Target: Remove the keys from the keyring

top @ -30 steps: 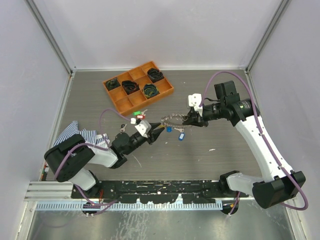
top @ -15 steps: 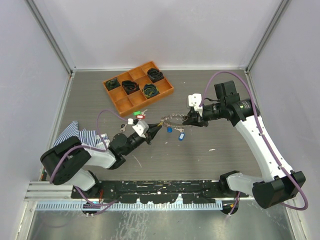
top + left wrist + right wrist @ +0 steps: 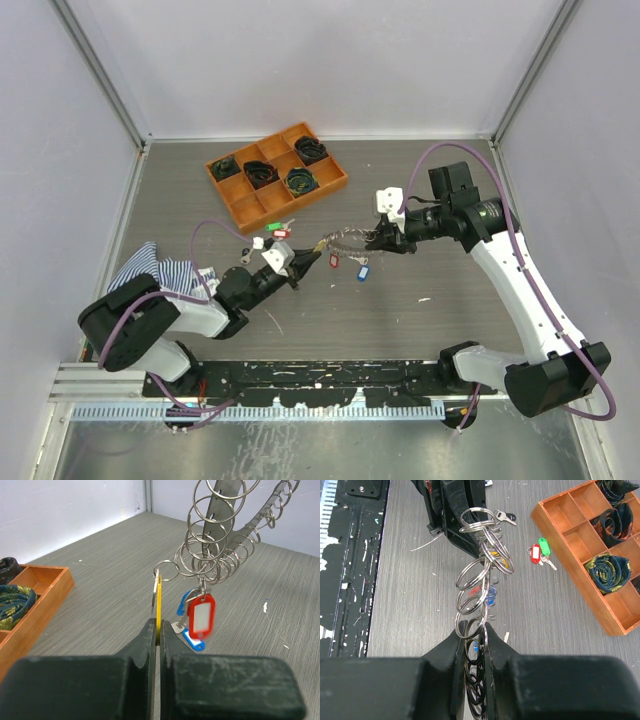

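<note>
The left fingers (image 3: 156, 636) have closed over the last second and now clamp flat on the yellow tag (image 3: 158, 607) of one key, seen edge-on between the tips. The left arm lies low across the desk (image 3: 400, 320), its wrist drawn slightly leftward since the earlier frame. The keyring (image 3: 205, 565) is held above the desk between the arms, with a red-tagged key (image 3: 201, 615) hanging from it and a blue tag (image 3: 192, 641) just beneath. The right fingers (image 3: 485, 630) are unchanged, narrowly apart and pinching the keyring's far end, with the forearm reaching in level. Beyond, two loose keys (image 3: 280, 227) lie beside the orange tray (image 3: 262, 203).
</note>
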You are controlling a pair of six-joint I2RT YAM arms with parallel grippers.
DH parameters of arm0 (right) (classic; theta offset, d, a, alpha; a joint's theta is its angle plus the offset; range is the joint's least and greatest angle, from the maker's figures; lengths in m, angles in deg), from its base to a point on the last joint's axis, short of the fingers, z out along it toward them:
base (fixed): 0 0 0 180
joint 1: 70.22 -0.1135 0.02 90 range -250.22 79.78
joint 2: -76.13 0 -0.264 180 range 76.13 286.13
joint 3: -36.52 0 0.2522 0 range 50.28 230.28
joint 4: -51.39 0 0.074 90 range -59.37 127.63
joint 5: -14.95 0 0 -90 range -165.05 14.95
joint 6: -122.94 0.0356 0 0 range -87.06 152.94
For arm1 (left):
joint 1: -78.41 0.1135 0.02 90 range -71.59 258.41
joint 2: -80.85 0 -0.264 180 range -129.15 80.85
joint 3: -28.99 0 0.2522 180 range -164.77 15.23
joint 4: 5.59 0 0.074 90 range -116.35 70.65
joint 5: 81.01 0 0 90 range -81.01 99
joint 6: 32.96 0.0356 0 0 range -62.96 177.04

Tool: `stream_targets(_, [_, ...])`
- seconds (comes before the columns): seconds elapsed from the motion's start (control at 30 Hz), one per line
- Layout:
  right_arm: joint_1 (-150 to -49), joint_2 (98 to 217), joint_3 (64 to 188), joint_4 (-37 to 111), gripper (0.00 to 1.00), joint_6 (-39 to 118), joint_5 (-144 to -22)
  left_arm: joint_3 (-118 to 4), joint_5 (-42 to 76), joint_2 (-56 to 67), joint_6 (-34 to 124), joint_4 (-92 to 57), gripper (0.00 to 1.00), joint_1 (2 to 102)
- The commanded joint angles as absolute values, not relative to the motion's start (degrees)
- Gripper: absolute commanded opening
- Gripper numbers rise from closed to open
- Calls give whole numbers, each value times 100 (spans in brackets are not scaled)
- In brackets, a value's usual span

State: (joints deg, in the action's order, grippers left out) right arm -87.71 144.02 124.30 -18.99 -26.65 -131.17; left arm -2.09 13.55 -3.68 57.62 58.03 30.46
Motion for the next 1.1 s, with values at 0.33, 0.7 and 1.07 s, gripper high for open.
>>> stream_targets(0.33, [-8753,14364,12448,-1660,1,-2612,-13425,-433,1440,-497,5729,6256,0,3094])
stream_targets(0.7, [-8760,14373,12441,-1678,1,-2633,-13468,-572,1393,-634,5675,6256,2,3089])
stream_targets(1.07, [-8754,14383,12444,-1700,1,-2648,-13495,-680,1451,-744,5573,6256,7,3090])
